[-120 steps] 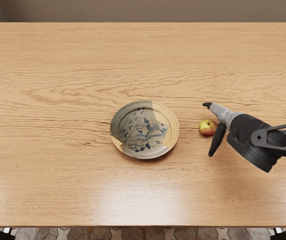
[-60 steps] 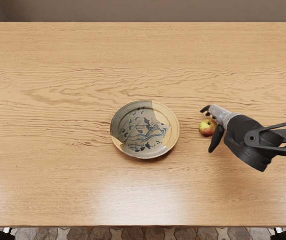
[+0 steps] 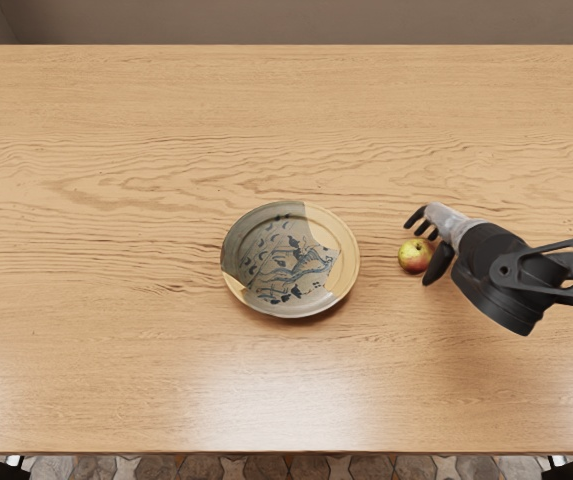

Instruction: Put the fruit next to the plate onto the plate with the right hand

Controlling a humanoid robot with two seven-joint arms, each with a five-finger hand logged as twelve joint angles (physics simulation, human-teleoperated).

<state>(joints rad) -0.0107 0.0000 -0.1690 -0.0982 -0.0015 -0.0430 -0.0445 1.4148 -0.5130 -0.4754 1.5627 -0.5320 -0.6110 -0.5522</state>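
A small red-and-yellow apple (image 3: 415, 256) sits on the wooden tabletop (image 3: 116, 150) just to the right of the patterned plate (image 3: 349, 258), close to its rim but not touching it. The right hand (image 3: 442, 238) reaches in from the right edge and is right beside the apple. Its dark fingers (image 3: 416, 217) are loosely spread on the fruit's far right side and its thumb is against the near right side. The hand is partly open and not closed around the apple. The plate holds nothing.
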